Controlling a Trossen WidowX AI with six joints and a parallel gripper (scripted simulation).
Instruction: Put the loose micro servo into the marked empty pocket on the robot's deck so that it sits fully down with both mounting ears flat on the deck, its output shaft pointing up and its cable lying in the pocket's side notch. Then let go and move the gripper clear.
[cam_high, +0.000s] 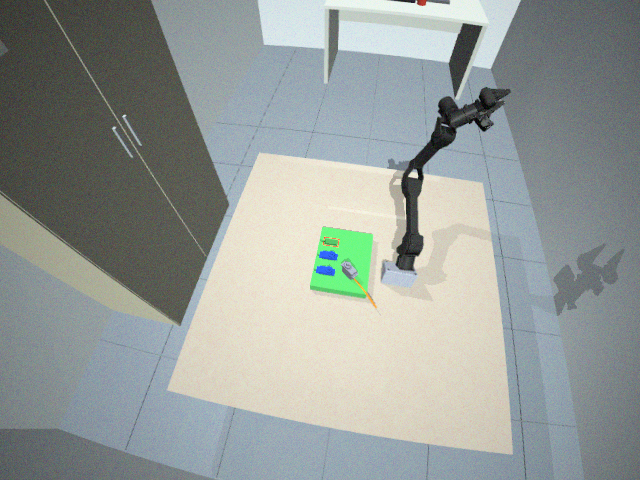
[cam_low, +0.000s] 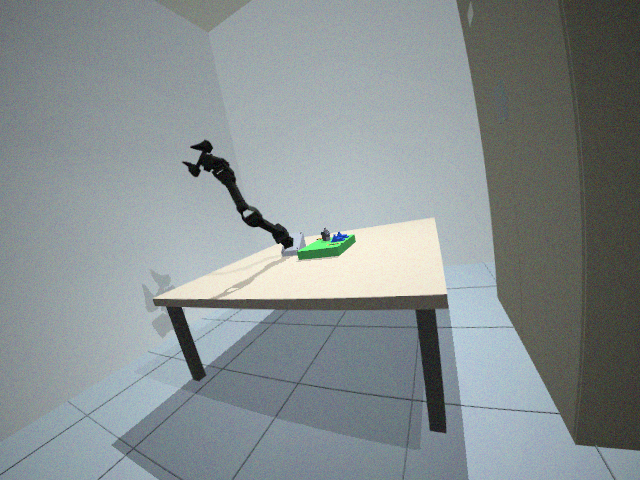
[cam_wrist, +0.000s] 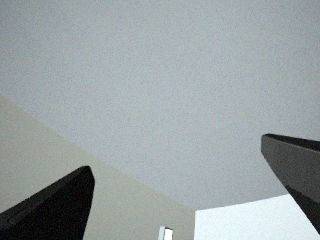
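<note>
The gripper (cam_high: 505, 98) (cam_low: 187, 155) (cam_wrist: 178, 160) is spread wide with nothing between its fingers, well apart from the grey micro servo (cam_high: 349, 269) (cam_low: 325, 235), which stands on the green deck (cam_high: 356, 248) (cam_low: 320, 252), outside the marked pocket (cam_high: 330, 241).

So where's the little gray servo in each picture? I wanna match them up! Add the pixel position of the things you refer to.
Top: the servo (cam_high: 349, 269) (cam_low: 325, 235) is just below the middle, on the green deck (cam_high: 356, 245) (cam_low: 317, 252).
Exterior: it's near the middle, a gray lump beside the blue ones (cam_high: 328, 255) (cam_low: 339, 237).
Wrist: not in it.
Landmark: the green deck, in top and exterior only.
</note>
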